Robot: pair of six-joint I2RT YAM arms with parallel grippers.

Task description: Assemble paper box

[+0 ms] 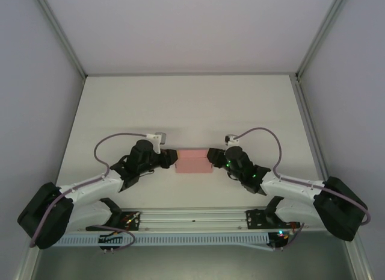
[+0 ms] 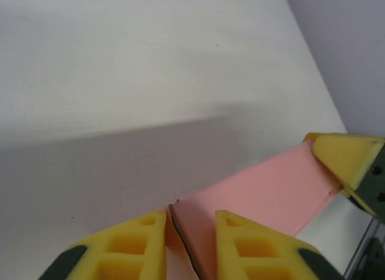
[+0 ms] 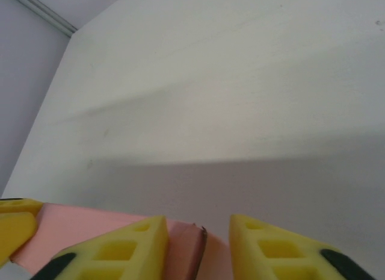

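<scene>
Pale pink paper box (image 1: 194, 161) on white table (image 1: 180, 105), between both arms. Left gripper (image 1: 171, 159) closing on its left end. Right gripper (image 1: 212, 155) straddles the right end; cannot tell if pinching.

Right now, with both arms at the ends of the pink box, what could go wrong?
1. The paper box spans between the left gripper and the right gripper. If they pull apart or twist unevenly, the thin card may tear or buckle.
2. A card edge stands between the left jaws. Squeezing hard might crease it.
</scene>
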